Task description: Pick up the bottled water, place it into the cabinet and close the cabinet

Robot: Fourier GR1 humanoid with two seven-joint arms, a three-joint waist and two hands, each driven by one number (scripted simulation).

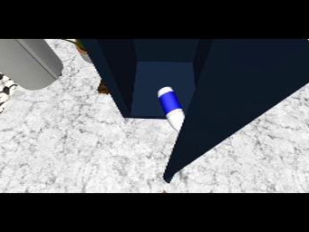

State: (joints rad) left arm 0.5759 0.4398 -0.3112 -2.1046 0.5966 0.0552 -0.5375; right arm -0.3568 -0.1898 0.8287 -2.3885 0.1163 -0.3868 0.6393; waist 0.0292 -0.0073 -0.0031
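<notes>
Marble counter [63, 145] bears the open cabinet [250, 81], bottled water [171, 106] apparently lying inside; no hand visible.

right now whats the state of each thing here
cabinet: standing on the counter, open
door: swung wide open
bottle: lying on its side in the cabinet's opening, one end sticking out
left forearm: out of view

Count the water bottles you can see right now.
1. The white bottled water with a blue label lies at the mouth of the dark blue cabinet, beside its open door. Others could be hidden behind it.
</notes>
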